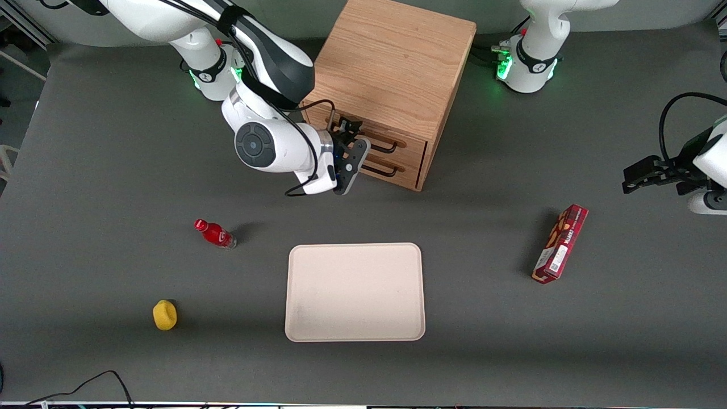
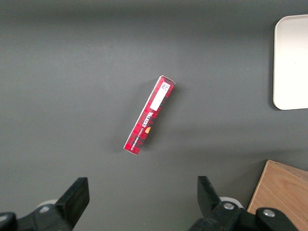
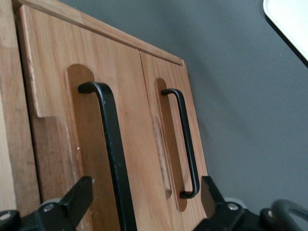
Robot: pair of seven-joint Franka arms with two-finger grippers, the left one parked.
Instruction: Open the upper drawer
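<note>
Just above centre of the front view, the gripper (image 1: 353, 149) sits in front of the cabinet (image 1: 392, 74), level with the upper drawer (image 1: 397, 142). In the wrist view its two fingers (image 3: 77, 199) are spread wide, one either side of that drawer's handle (image 3: 108, 144), gripping nothing. The tray (image 1: 355, 292) lies at lower centre, nearer the camera.

Front cam: high, steep downward, whole table (image 1: 113, 142). Right wrist cam: close on cabinet (image 1: 392, 74) drawer fronts. Left wrist cam: straight down; shares tray (image 2: 291, 62) with front.
</note>
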